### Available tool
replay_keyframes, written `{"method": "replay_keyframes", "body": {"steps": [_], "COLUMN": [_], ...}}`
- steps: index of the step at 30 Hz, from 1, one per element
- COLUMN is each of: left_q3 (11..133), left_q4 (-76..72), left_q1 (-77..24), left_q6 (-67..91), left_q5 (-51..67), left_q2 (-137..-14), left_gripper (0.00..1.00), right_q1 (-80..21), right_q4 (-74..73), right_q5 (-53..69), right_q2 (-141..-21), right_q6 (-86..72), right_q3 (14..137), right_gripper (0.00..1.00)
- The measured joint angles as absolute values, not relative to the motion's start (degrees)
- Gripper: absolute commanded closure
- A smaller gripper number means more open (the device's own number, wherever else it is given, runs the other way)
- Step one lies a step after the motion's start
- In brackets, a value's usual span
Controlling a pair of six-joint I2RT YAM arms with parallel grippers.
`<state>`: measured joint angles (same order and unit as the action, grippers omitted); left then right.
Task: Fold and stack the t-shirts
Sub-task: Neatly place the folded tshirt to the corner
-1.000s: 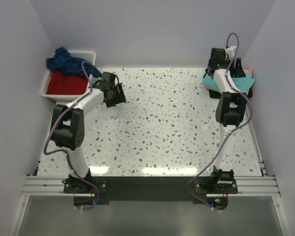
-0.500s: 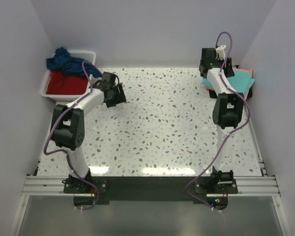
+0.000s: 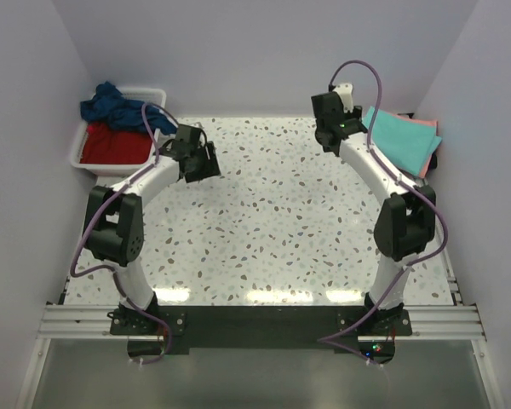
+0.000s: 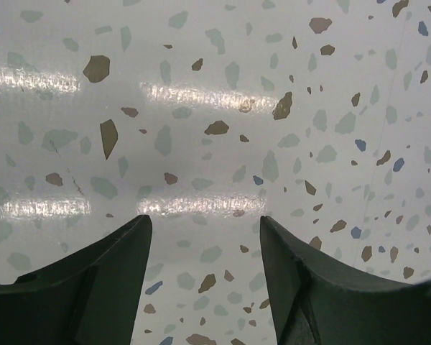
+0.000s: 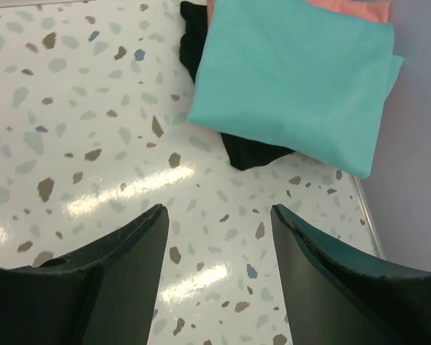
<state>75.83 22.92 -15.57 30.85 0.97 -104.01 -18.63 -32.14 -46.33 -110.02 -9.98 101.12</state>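
Both spread wide and empty: send left gripper [image 4: 205, 219] to ten o'clock, pinch navy blue t-shirt [image 3: 111, 106] high (clear of tub [image 3: 77, 153] rim); hold right gripper [image 5: 219, 208] off turquoise-teal t-shirt [image 5: 294, 79], stacked at two o'clock.

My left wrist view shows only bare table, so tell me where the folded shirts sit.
Observer: At the far right corner of the table, with the turquoise t-shirt on top.
Operator: Report the right pincer.
Observer: The right pincer is open and empty, over bare table beside that shirt.
Operator: Name what is not stacked yet.
Observer: A navy blue t-shirt and a red t-shirt lie in the white tub at the far left corner.
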Motion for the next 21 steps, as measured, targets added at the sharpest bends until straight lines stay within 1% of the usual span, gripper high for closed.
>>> {"method": "replay_keyframes", "body": {"steps": [3,7,15,21], "left_q3": [75.7,74.96,71.83,70.94], "left_q4": [22.65,22.26,21.71,21.82], "left_q1": [-15.77,-16.32,-16.64,-16.64], "left_q6": [30.35,30.15,29.19,28.84], "left_q5": [1.1,1.17,1.02,-0.47], "left_q2": [-103.94,-103.33,-98.83,-96.36], "left_gripper": [0.34,0.34,0.33,0.32], "right_q1": [-20.51,-20.82,-20.69,-20.73], "right_q4": [-32.18,-32.1,-30.11,-28.62], "right_q5": [-43.94,-39.27,-27.0,-20.6], "right_q2": [-105.62,-100.88,-88.6,-85.47], "right_q6": [-9.58,-7.92,-5.52,-3.14], "right_q3": [97.38,94.63,85.67,82.35], "right_gripper": [0.33,0.25,0.23,0.2]}}
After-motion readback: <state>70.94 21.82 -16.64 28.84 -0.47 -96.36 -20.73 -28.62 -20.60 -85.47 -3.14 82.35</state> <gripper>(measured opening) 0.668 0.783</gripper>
